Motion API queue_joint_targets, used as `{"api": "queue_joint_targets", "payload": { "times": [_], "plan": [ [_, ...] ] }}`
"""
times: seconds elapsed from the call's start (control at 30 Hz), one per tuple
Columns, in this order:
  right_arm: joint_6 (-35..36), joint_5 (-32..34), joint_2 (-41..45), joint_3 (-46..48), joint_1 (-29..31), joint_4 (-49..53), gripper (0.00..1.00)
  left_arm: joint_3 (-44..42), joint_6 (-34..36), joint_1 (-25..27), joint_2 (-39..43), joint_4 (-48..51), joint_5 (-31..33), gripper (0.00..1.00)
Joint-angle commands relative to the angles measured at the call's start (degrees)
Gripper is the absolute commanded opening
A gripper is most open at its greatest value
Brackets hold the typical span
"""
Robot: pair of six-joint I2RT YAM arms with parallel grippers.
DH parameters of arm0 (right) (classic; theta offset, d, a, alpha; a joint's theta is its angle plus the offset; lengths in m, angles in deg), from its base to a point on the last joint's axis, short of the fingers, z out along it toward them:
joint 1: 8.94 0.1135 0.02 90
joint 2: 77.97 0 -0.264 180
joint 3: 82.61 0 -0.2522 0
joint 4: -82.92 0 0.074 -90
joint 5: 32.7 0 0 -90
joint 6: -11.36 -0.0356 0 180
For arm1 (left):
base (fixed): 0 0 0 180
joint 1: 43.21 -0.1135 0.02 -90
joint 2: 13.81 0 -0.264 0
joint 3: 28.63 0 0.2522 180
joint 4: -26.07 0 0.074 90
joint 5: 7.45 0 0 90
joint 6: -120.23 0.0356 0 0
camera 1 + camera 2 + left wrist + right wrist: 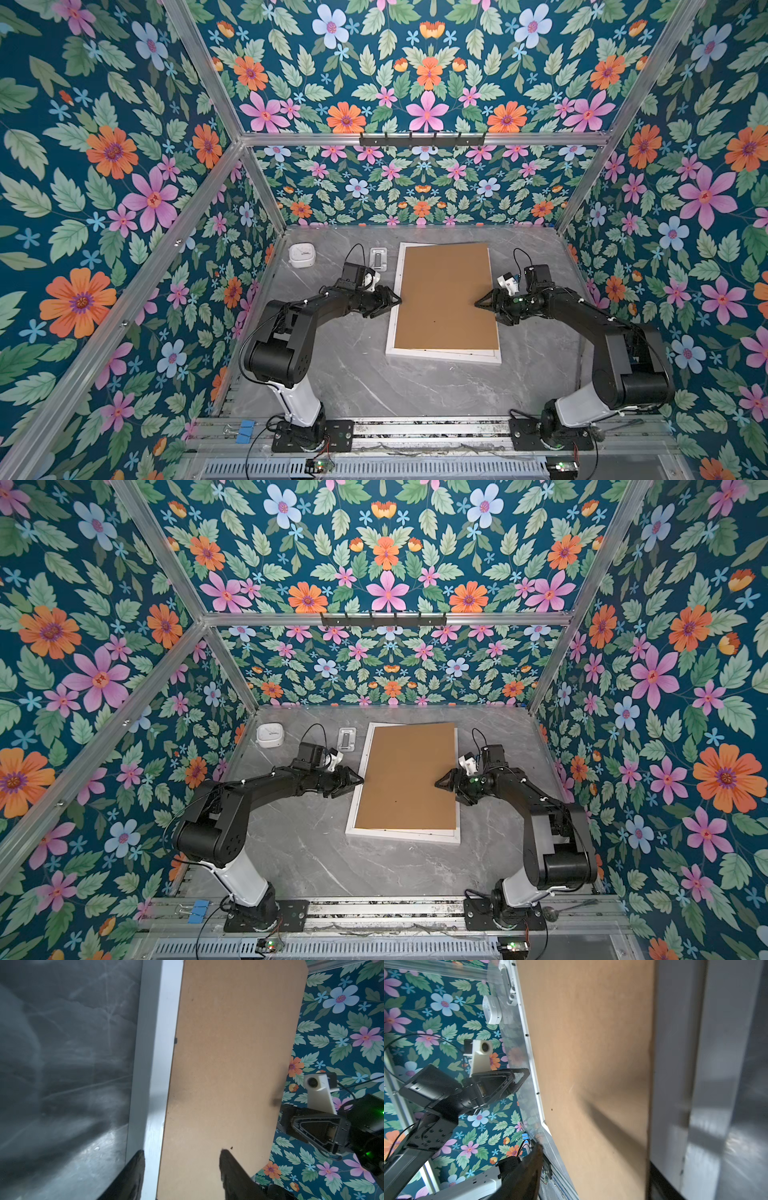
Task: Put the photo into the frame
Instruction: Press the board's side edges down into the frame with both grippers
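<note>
Now: matte brown board (446, 297) atop white rectangular frame (440, 355); left gripper (397, 300), right gripper (478, 304) both released.

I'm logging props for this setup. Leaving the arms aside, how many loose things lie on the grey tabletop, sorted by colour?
White: 3 (frame, rounded box, small plate)
Brown: 1 (board)
Total: 4
</note>
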Motion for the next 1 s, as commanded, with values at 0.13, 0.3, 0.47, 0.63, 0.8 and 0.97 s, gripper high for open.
{"api": "queue_joint_targets", "payload": {
  "times": [0.13,0.3,0.47,0.63,0.8,0.97],
  "plan": [
    [2.37,5.37,-1.4,-1.98,1.64,5.57,0.67,0.45,0.78,0.18,-0.35,-0.73,0.03,0.6],
    [2.08,6.2,-3.74,-3.48,3.11,5.0,0.67,0.44,0.75,0.24,-0.47,-0.75,-0.06,0.6],
    [2.97,7.93,-4.38,-5.43,3.76,7.28,0.67,0.18,0.84,0.43,-0.43,-0.81,0.03,0.6],
    [4.54,10.81,-4.71,-7.29,3.76,11.28,0.69,0.1,0.75,0.55,-0.87,-1.16,0.12,0.6],
    [5.45,12.84,-5.01,-8.27,3.76,13.88,0.76,0.53,0.72,0.74,-1.3,-1.17,-0.06,0.6],
    [5.79,13.05,-4.33,-8.37,3.73,15.05,0.82,0.88,0.75,0.83,-1.48,-1.0,-0.06,0.6]
  ]
}}
